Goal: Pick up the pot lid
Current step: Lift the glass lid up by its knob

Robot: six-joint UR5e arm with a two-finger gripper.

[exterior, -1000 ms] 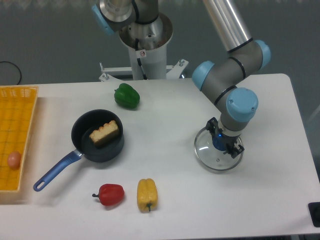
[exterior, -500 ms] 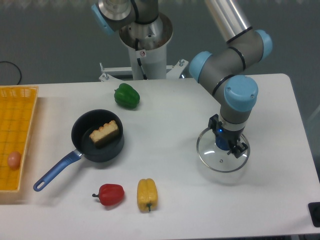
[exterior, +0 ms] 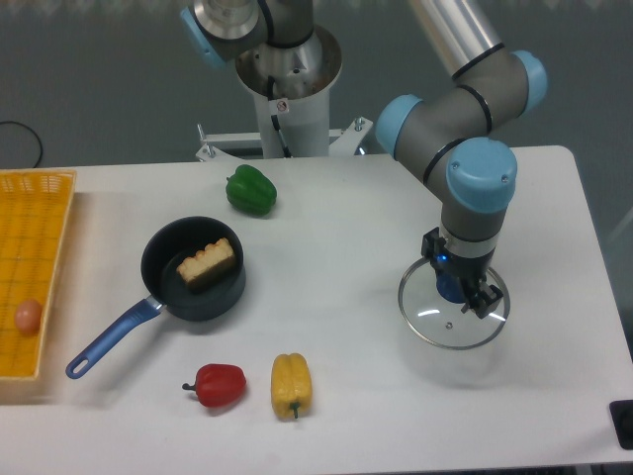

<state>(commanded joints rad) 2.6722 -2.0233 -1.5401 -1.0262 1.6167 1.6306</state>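
Knob (exterior: 451,288) pinched in the gripper (exterior: 462,269), holds the clear pot lid (exterior: 428,315) above the white table (exterior: 346,327), well apart from the black pan (exterior: 186,302).

The end effector (exterior: 462,272) hides part of the blue knob (exterior: 453,290) on the pot lid (exterior: 433,322), so the exact contact between fingertips and knob is hard to see. The arm (exterior: 514,79) is cut off at the far edge. On the left, the picture's edge crops the orange crate (exterior: 61,188) and the black cable (exterior: 39,139); at the near right corner, it crops a black object (exterior: 623,414), too little of it showing to identify. A brown item (exterior: 206,264) covers part of the pan's (exterior: 153,237) inside.
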